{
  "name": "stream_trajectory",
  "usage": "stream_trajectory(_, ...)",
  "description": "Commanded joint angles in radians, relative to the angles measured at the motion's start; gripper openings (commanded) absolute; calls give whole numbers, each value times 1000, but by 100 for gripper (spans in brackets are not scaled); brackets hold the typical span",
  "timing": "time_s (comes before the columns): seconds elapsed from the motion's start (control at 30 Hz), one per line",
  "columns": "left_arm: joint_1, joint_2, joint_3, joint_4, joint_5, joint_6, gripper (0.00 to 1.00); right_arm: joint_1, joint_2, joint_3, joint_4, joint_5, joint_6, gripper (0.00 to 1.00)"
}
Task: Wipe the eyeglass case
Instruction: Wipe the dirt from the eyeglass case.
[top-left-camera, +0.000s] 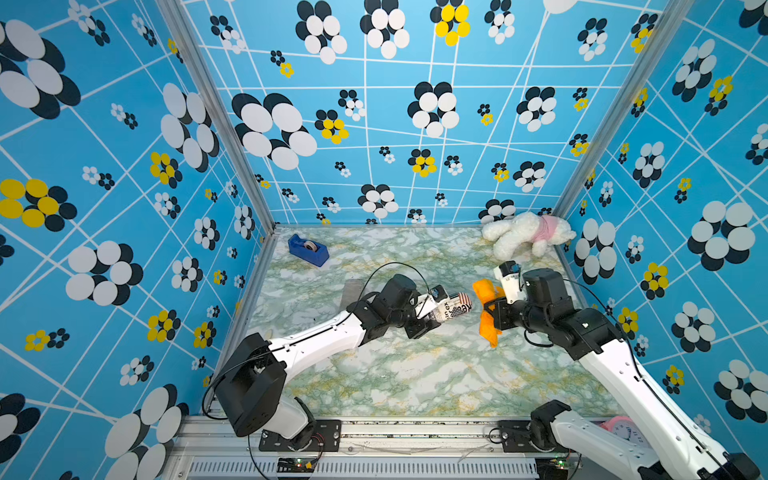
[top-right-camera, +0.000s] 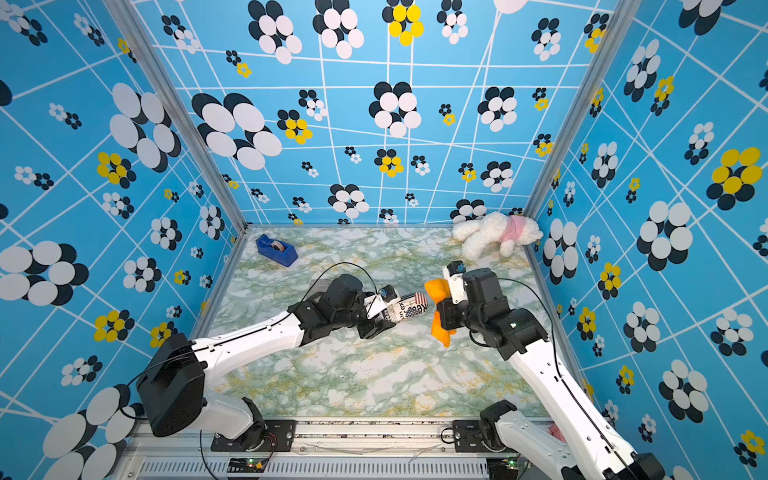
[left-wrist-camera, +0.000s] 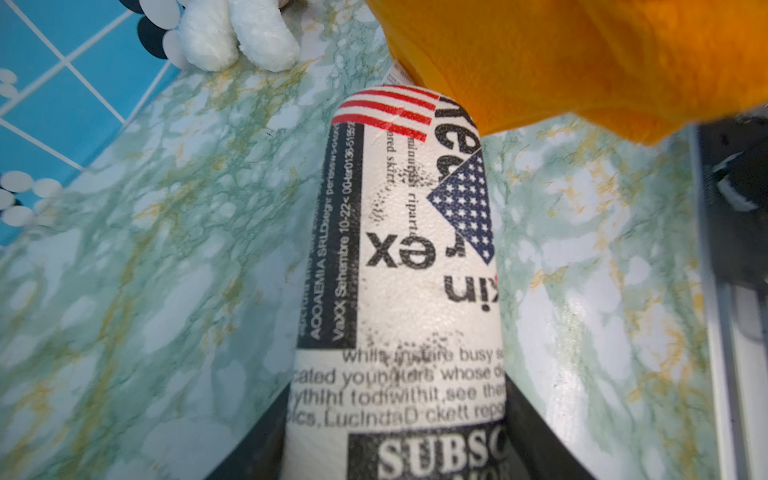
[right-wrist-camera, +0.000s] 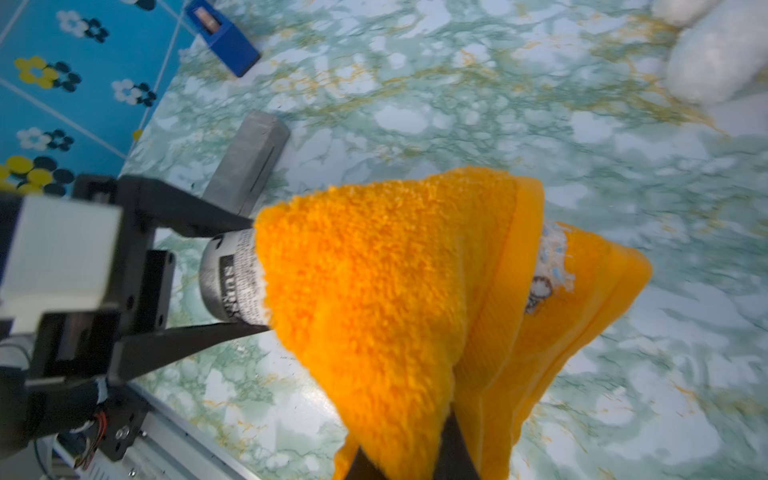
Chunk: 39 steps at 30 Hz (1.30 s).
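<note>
While the left gripper (top-left-camera: 432, 312) clamps one end of the eyeglass case (top-left-camera: 455, 306) at the middle of the table (top-left-camera: 395, 365), the right gripper (top-left-camera: 493, 311) — pinching an orange cloth (top-left-camera: 484, 291) — sits just beyond the case's free end; whether cloth touches case cannot be told.

Tape disp. (top-left-camera: 308, 249), plush toy (top-left-camera: 524, 233)

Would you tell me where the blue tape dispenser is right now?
In a top view the blue tape dispenser sits in the far left corner of the table, opposite the white plush toy at far right.
</note>
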Motion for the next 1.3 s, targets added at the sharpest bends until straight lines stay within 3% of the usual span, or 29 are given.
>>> stream_trajectory(0.0,50,20,37,-39,303,-241,27,98,12,-49,118,28,17,0)
stream_trajectory(0.1,95,38,43,7,423,-357,27,178,16,-75,194,82,28,0)
stream_trajectory(0.2,102,53,76,-22,487,-385,27,222,73,-59,236,89,27,0)
stream_trajectory(0.37,129,84,92,57,625,-525,27,264,159,-52,297,77,14,0)
stream_trajectory(0.47,152,80,65,141,678,-597,27,263,158,-56,270,139,-8,0)
stream_trajectory(0.53,160,65,53,149,692,-600,27,243,131,-56,224,202,-33,0)
stream_trajectory(0.63,164,63,60,109,703,-579,27,180,91,-52,186,152,-51,0)
stream_trajectory(0.93,164,116,99,100,706,-579,27,263,168,-15,307,-145,64,0)
stream_trajectory(1.07,163,113,121,22,701,-518,27,253,152,4,236,-92,2,0)
stream_trajectory(1.27,168,65,127,-77,700,-428,27,44,168,53,72,-88,-69,0)
